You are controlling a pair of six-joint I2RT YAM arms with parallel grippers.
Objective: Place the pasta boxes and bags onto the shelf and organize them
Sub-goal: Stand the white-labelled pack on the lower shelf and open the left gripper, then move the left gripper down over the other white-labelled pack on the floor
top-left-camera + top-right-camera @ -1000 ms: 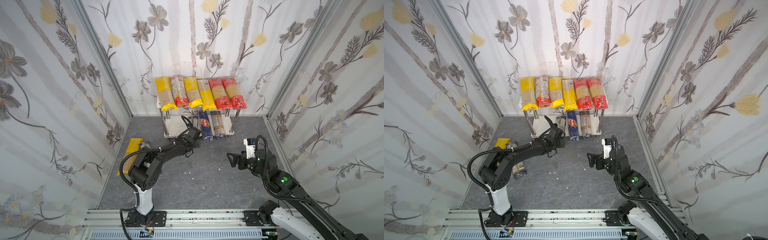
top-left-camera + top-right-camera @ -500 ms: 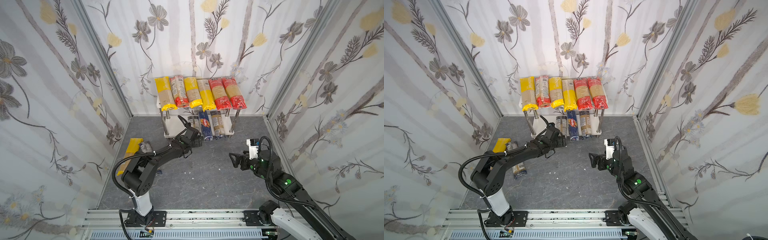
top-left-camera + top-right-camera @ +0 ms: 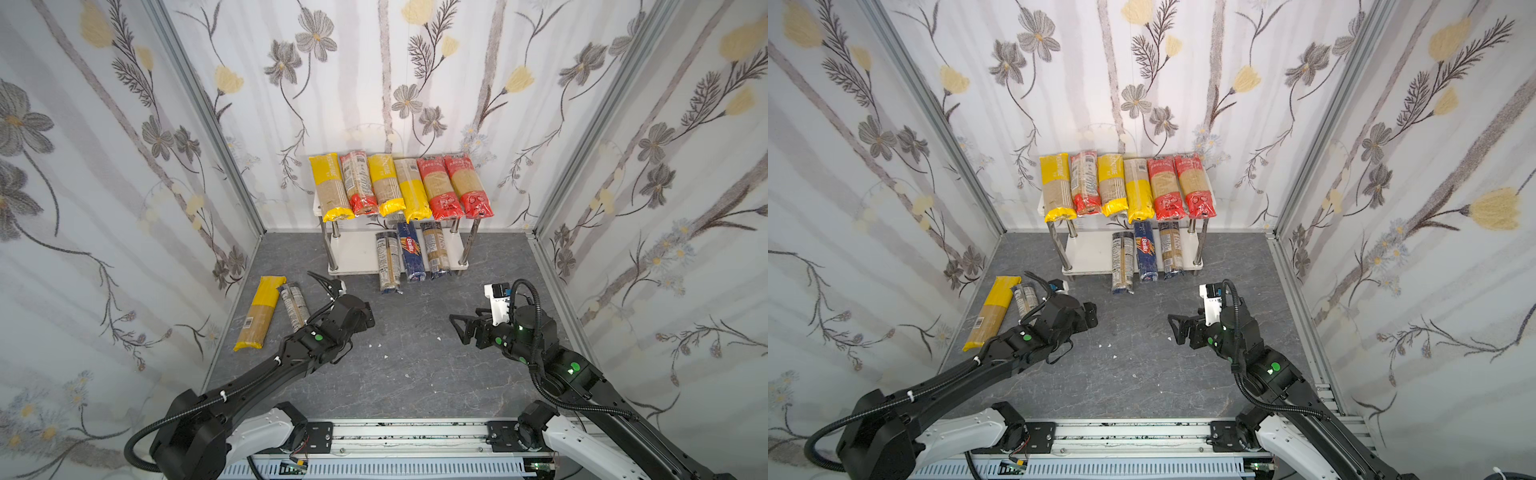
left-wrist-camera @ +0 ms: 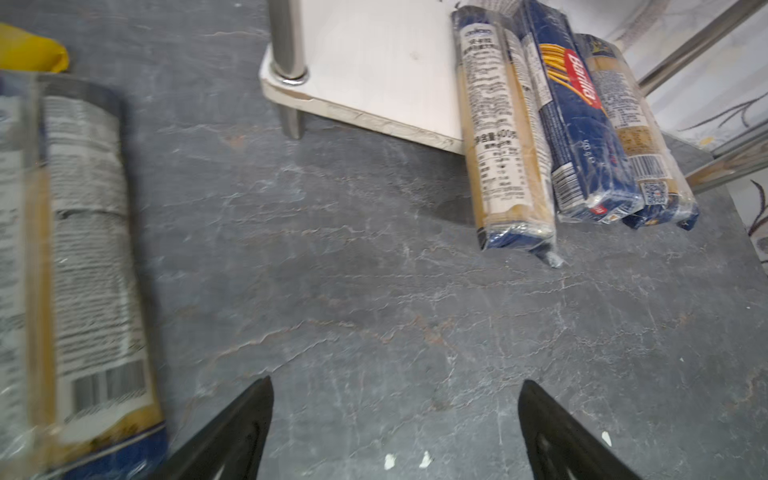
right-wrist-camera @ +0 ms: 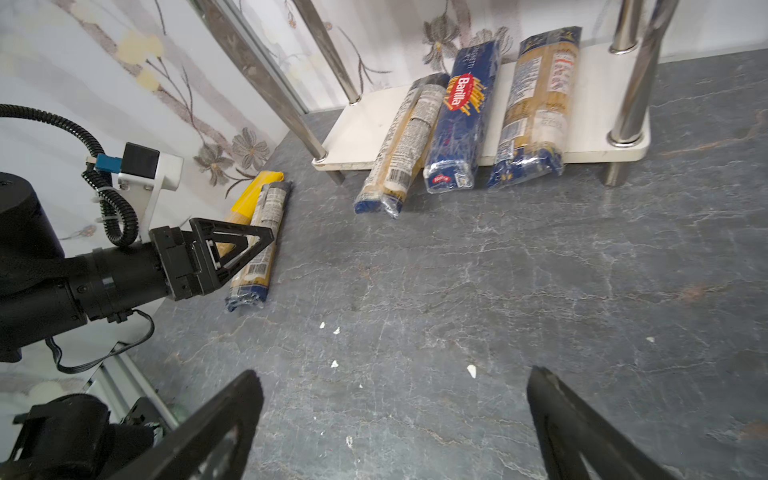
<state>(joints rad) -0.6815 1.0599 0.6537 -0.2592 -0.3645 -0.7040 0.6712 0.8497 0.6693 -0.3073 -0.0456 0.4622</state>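
my left claw [image 4: 395, 384] is wide apart, low over the gray floor [image 3: 415, 365], near a clear bag with blue ends [image 3: 294, 306] and a yellow bag [image 3: 259, 311]. my right claw [image 5: 395, 372] is apart too. six bags [image 3: 401, 187] fill the top of the shelf [image 3: 333, 243]. the barilla box [image 3: 410, 255] sits between two bags [image 3: 434, 253] on the low board [image 3: 353, 251], all poking past its front edge. white crumbs [image 3: 379, 344] dot the floor.

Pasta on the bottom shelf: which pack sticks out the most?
The left one, the clear bag with the white label. It reaches farthest past the front edge of the shelf, more than the Barilla box and the right bag.
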